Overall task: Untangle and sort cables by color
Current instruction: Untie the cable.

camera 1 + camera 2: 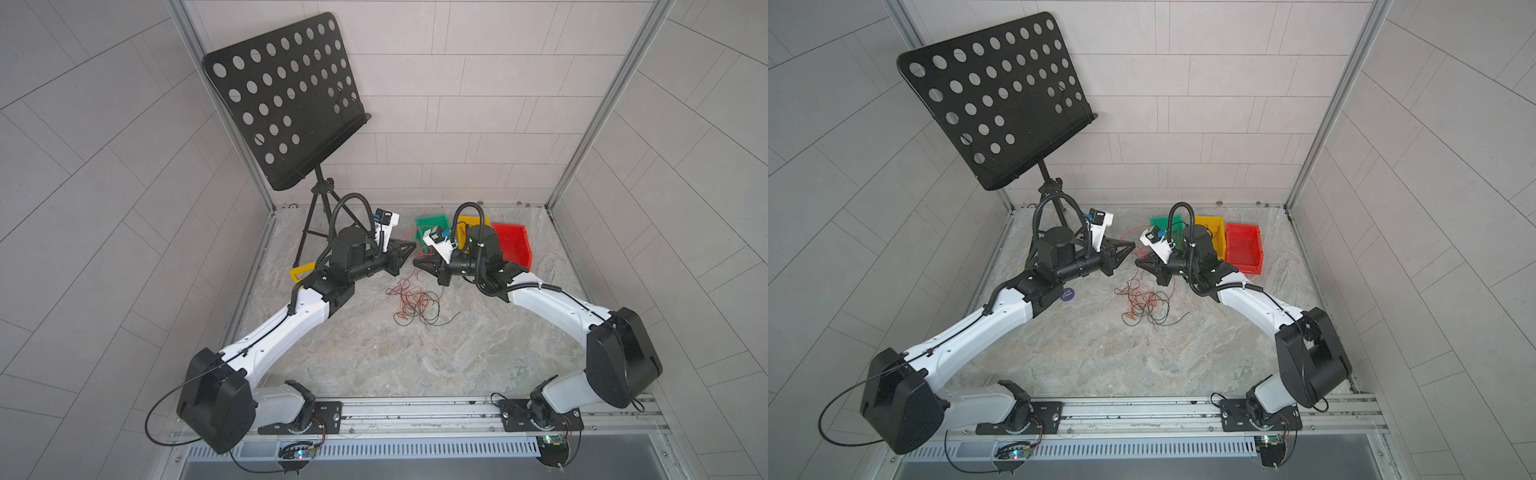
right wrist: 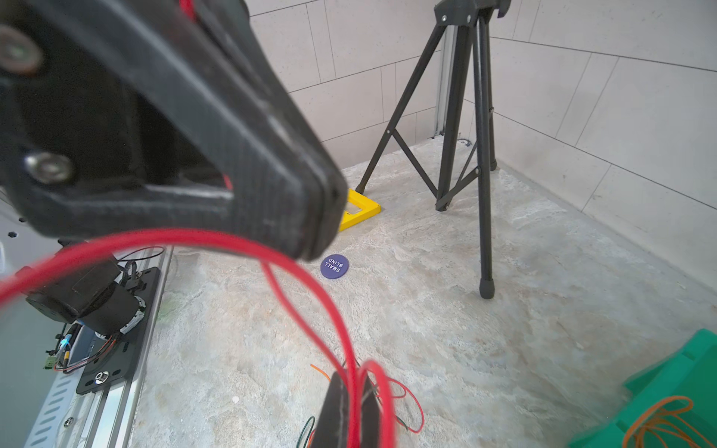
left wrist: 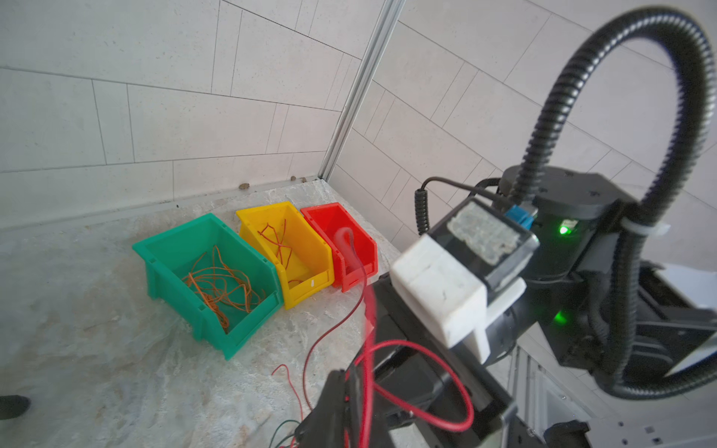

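Right wrist view | right gripper (image 2: pixel 353 391) clenched on red cable (image 2: pixel 217 237) | left gripper (image 2: pixel 324 217): grip unclear | tangled cables (image 1: pixel 415 303) on table (image 1: pixel 374 365) between arms | risk: pulling drags the knot along.

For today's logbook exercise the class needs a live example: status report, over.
Right gripper shut on red cable. Left gripper close by, grip unclear. Tangled cables lie on table below. No obstacle seen.
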You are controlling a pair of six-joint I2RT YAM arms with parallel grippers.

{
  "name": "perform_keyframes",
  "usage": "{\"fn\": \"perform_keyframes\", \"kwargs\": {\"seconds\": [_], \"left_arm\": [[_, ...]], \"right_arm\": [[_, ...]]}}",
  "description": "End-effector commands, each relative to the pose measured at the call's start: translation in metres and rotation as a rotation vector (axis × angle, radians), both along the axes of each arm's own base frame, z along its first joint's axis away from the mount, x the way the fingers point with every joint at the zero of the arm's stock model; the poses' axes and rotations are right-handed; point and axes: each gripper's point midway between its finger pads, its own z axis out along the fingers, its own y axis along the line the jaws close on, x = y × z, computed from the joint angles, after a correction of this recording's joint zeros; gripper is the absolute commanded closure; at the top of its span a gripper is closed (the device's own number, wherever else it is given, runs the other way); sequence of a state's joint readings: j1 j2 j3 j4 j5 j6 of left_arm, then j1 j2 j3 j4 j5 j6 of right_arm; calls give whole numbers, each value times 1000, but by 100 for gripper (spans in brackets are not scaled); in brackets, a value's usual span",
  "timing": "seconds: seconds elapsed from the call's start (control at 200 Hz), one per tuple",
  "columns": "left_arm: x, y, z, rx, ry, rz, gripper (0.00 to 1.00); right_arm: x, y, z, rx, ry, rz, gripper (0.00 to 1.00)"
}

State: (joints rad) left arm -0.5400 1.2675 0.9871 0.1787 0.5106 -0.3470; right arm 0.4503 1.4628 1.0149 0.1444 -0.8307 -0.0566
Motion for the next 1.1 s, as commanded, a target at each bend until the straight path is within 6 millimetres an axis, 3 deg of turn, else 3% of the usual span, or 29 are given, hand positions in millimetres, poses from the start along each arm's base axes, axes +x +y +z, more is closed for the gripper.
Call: {"fn": "perform_keyframes", "kwargs": {"seconds": [0.0, 0.115, 0.18, 0.29, 0.4, 0.61, 0.891, 0.991, 1.096], "left_arm": [[-8, 16, 25, -31, -73, 23, 61], [-19, 33, 30, -34, -109, 57, 35], [-24, 43, 20, -18, -109, 94, 24], [-29, 55, -9, 9, -93, 138, 14], [-30, 50, -40, 9, -64, 114, 7], [-16, 21, -71, 1, -43, 36, 5], [0, -43, -106, -57, 12, -72, 4], [8, -58, -123, -49, 48, -79, 13], [17, -62, -146, -18, 90, -56, 33]], "right_arm": [[-2, -19, 29, -1, -57, -60, 100], [1, -31, 55, -4, -80, -124, 100], [-2, -33, 74, 6, -101, -133, 100], [-5, -37, 103, 36, -122, -157, 100], [-10, -37, 124, 76, -124, -151, 100], [-18, -37, 154, 120, -146, -148, 100], [-28, -37, 179, 166, -158, -147, 100], [-32, -38, 185, 186, -166, -146, 100], [-34, -44, 195, 192, -186, -167, 100]]}}
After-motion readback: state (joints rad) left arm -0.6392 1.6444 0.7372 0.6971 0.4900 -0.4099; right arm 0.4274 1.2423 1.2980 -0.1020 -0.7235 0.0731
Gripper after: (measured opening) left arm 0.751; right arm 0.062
